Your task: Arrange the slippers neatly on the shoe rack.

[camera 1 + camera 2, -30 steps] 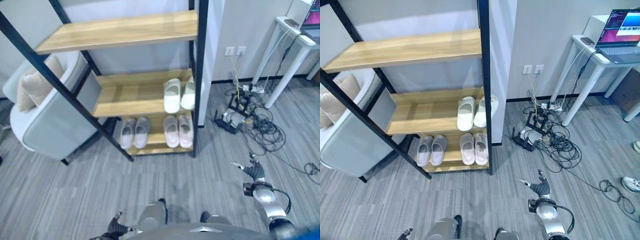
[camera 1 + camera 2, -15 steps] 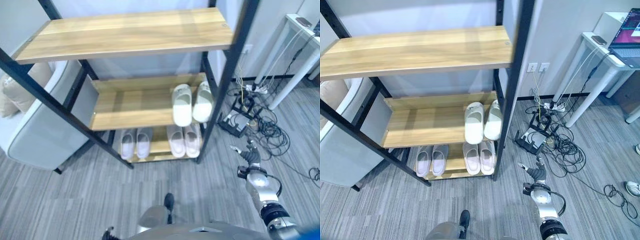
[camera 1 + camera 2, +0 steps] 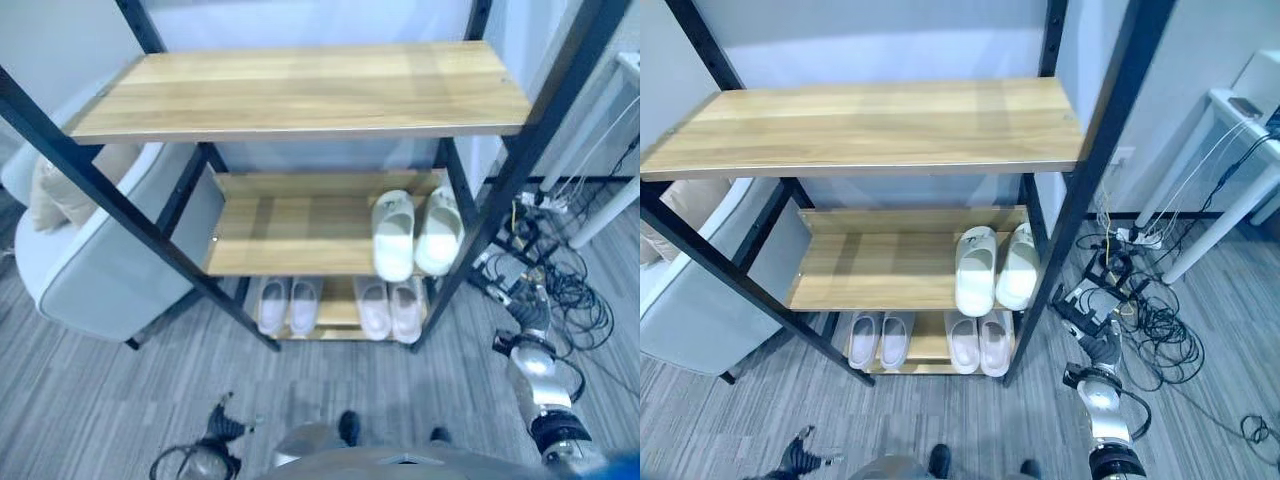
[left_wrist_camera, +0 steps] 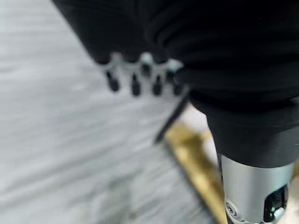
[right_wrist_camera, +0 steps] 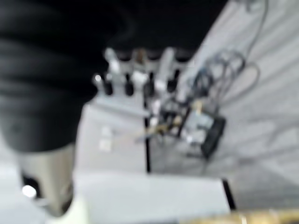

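A pair of white slippers (image 3: 393, 236) (image 3: 439, 229) lies on the right end of the shoe rack's middle shelf (image 3: 290, 235), toes toward me. On the bottom shelf (image 3: 337, 312) sit a grey pair (image 3: 287, 305) and a pale pink pair (image 3: 390, 309). The top shelf (image 3: 300, 90) is bare. My left hand (image 3: 222, 425) hangs low over the floor in front of the rack's left side, open and holding nothing, fingers (image 4: 135, 84) straight. Down by the rack's right post, my right hand (image 3: 529, 318) is likewise open and holds nothing.
A grey armchair (image 3: 100, 270) with a beige cushion (image 3: 60, 195) stands left of the rack. A tangle of cables and a power strip (image 3: 570, 290) covers the floor at the right, by a white table leg (image 3: 610, 205). Grey carpet lies before the rack.
The whole picture has shifted: the camera has come closer and the rack is now centred. The slippers lie as before. Both hands stay low with nothing in them.
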{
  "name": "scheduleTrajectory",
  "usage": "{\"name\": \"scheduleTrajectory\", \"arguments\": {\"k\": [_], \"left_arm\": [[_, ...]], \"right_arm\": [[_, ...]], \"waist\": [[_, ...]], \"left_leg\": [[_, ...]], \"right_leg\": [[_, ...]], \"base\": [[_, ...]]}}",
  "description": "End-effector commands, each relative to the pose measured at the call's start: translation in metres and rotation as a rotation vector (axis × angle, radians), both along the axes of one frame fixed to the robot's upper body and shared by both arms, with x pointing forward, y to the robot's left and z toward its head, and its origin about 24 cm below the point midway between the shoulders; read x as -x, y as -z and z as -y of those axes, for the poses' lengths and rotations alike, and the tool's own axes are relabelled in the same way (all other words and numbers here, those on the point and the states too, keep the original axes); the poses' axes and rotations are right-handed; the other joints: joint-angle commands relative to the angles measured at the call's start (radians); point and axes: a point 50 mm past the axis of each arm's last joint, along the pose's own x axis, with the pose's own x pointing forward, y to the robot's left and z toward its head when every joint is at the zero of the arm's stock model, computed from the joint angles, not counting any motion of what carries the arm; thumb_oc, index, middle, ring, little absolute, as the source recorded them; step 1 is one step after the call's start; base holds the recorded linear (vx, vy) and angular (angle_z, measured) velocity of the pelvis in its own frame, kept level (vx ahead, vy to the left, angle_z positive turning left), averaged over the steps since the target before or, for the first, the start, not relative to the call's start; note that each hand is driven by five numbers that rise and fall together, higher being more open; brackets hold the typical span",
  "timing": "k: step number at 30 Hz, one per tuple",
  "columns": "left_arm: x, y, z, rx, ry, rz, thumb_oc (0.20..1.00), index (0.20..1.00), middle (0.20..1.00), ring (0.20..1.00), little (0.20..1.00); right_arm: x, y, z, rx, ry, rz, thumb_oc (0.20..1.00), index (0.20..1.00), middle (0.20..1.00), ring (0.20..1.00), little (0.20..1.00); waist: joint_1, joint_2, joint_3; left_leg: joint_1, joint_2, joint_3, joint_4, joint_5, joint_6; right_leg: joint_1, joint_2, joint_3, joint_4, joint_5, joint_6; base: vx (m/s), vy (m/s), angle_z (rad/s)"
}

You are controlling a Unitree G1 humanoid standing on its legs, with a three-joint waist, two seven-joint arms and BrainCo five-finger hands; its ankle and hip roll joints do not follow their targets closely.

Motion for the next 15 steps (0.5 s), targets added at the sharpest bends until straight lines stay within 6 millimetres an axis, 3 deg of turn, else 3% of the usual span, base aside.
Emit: {"name": "scheduleTrajectory", "arguments": {"k": [1,3,7,12,15], "left_arm": [[0.006,0.002,-0.003,-0.011,0.072,-0.049,1.000,1.000,1.000,1.000,1.000],[0.019,0.004,-0.002,-0.013,0.078,-0.103,1.000,1.000,1.000,1.000,1.000],[0.020,0.004,-0.001,-0.008,0.116,-0.109,1.000,1.000,1.000,1.000,1.000],[0.002,0.000,-0.002,-0.003,0.159,-0.039,1.000,1.000,1.000,1.000,1.000],[-0.012,-0.004,0.000,0.010,0.188,0.019,1.000,1.000,1.000,1.000,1.000]], "right_arm": [[-0.011,-0.037,0.021,0.145,0.030,0.123,1.000,1.000,1.000,1.000,1.000],[-0.019,-0.047,0.027,0.195,0.038,0.128,1.000,1.000,1.000,1.000,1.000],[-0.038,-0.067,0.036,0.249,0.071,0.166,1.000,1.000,1.000,1.000,1.000],[-0.057,-0.093,0.057,0.267,0.148,0.208,1.000,1.000,1.000,1.000,1.000],[-0.072,-0.121,0.070,0.280,0.181,0.265,1.000,1.000,1.000,1.000,1.000]], "waist": [[0.009,0.004,-0.005],[0.020,0.006,-0.008],[0.040,0.010,0.001],[0.064,0.025,0.032],[0.080,0.047,0.063]], "left_leg": [[-0.092,0.104,-0.037,0.094,-0.040,-0.052],[-0.088,0.108,-0.054,0.071,-0.028,-0.058],[-0.097,0.109,-0.072,0.062,-0.021,-0.060],[-0.136,0.101,-0.094,0.066,-0.010,-0.062],[-0.173,0.089,-0.106,0.068,0.001,-0.062]], "right_leg": [[0.021,0.001,-0.050,0.063,-0.045,0.004],[0.024,0.009,-0.065,0.061,-0.054,0.000],[0.020,0.013,-0.077,0.066,-0.063,-0.003],[-0.009,0.009,-0.094,0.075,-0.063,-0.005],[-0.043,-0.001,-0.100,0.083,-0.056,-0.003]], "base": [[0.05,-0.097,0.21],[0.04,-0.071,0.29],[0.02,-0.019,0.17],[-0.03,0.011,0.11],[-0.06,0.044,0.13]]}}
